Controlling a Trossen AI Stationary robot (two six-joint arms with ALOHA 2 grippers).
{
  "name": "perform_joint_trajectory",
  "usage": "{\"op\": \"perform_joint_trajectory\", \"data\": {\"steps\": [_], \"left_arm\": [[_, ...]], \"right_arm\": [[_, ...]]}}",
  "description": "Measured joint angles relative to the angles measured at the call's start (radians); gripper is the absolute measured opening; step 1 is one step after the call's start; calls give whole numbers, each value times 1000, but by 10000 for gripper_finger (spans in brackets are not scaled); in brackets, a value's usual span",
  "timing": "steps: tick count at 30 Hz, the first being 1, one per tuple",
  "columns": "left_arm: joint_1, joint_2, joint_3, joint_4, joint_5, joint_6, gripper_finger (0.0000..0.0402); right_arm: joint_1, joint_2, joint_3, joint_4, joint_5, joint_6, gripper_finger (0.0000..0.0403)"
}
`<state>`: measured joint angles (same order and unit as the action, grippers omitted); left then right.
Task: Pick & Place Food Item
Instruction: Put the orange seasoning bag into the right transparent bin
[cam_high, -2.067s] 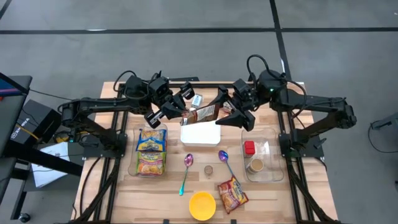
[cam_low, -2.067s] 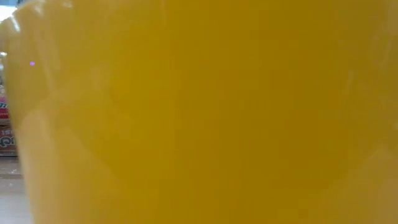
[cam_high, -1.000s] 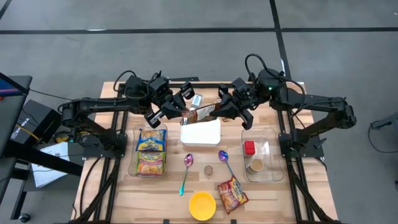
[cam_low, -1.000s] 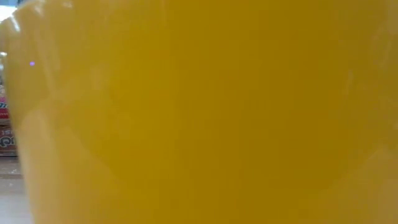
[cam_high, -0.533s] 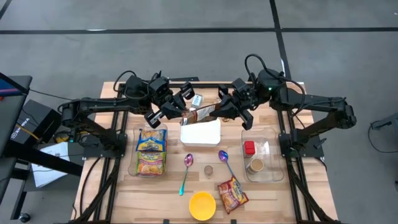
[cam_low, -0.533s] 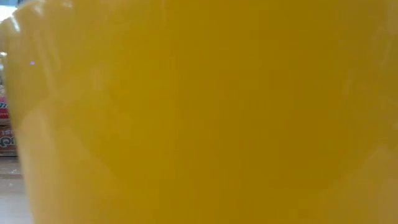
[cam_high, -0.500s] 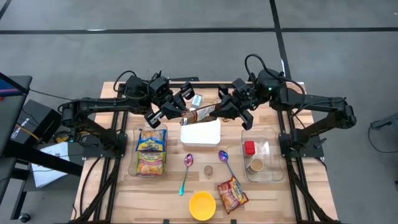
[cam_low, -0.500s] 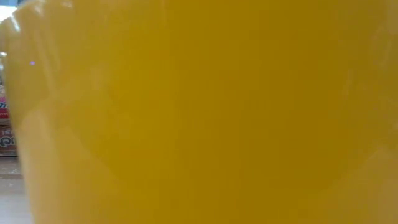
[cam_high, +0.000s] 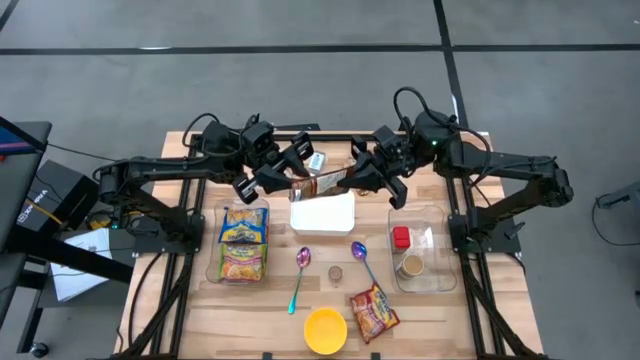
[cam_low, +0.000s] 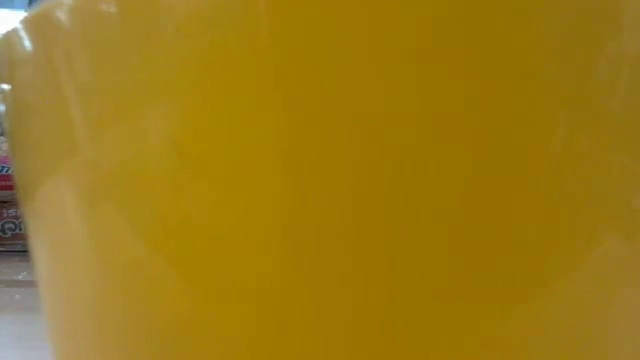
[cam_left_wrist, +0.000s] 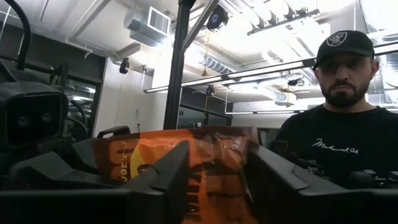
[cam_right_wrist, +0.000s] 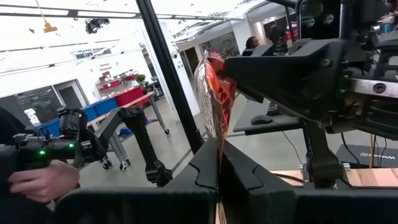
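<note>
Above the white tray (cam_high: 322, 213), at the far middle of the table (cam_high: 180, 320), my two grippers hold one brown-orange snack packet (cam_high: 326, 183) between them. Left end first: my left gripper (cam_high: 284, 172) has just let its fingers part. A second ago they were pressed on the packet's left edge; in the left wrist view the fingers (cam_left_wrist: 166, 171) now stand spread, with the packet (cam_left_wrist: 205, 168) lying loosely between them, contact uncertain. Right end: my right gripper (cam_high: 362, 176) is pressed together on the packet's other edge, and the right wrist view shows the foil (cam_right_wrist: 214, 99) rising edge-on out of the pinch. The packet hangs in the air, unmoved since the left fingers parted.

Judgement: this is a hand-over, left to right, at the release stage. The right grip now carries the packet alone; placing remains. Risk: a thin foil edge may slip once the left arm backs off.
</note>
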<state>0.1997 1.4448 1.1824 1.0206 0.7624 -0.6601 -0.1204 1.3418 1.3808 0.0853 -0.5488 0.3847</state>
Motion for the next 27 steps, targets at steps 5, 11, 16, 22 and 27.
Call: {"op": "perform_joint_trajectory", "data": {"steps": [5,11,16,22,27], "left_arm": [[0,0,0,1,0,0,208],[0,0,0,12,-14,0,273],[0,0,0,17,-31,20,304],[0,0,0,17,-39,20,318],[0,0,0,23,-39,31,318]], "right_arm": [[0,0,0,0,0,0,0],[0,0,0,0,0,0,0],[1,0,0,0,0,0,0],[1,0,0,0,0,0,0],[1,0,0,0,0,0,0]]}}
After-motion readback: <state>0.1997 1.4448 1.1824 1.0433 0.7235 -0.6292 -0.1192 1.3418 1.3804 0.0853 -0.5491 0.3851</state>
